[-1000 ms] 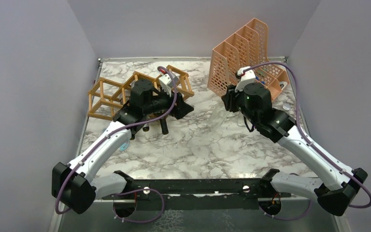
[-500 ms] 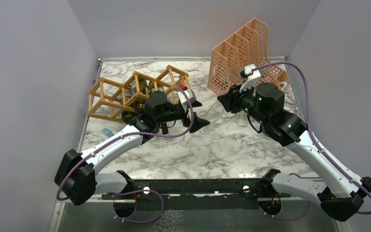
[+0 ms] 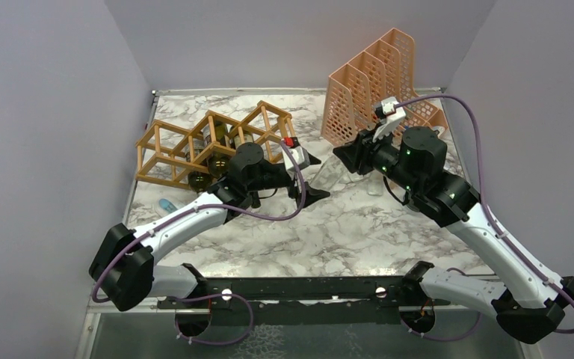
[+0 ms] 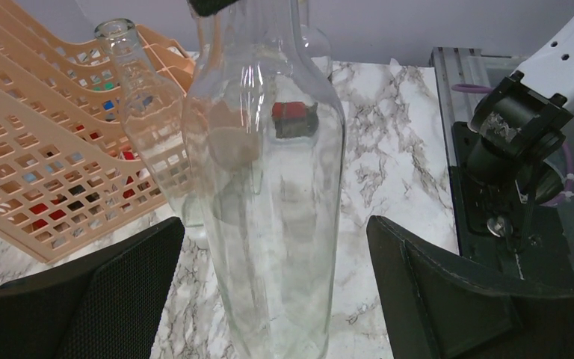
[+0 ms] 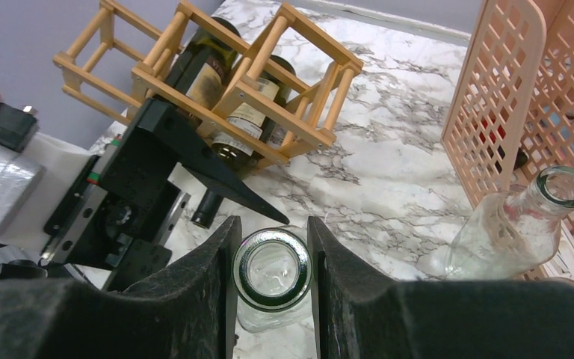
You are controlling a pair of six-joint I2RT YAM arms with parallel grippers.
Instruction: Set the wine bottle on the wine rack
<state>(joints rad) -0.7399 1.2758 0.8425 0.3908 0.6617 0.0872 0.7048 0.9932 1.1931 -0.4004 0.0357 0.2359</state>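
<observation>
Glass bottle (image 5: 272, 278), neck in right hand (image 5: 271, 233)

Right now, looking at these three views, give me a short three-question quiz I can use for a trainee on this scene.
1. True or false: the wine rack holds no bottles.
2. The right gripper grips the clear bottle by its: A base, B neck, C label.
3. Fill in: the left gripper has its jaws ____.
Key: 1 false, three dark bottles lie in it. 2 B. 3 open.
</observation>
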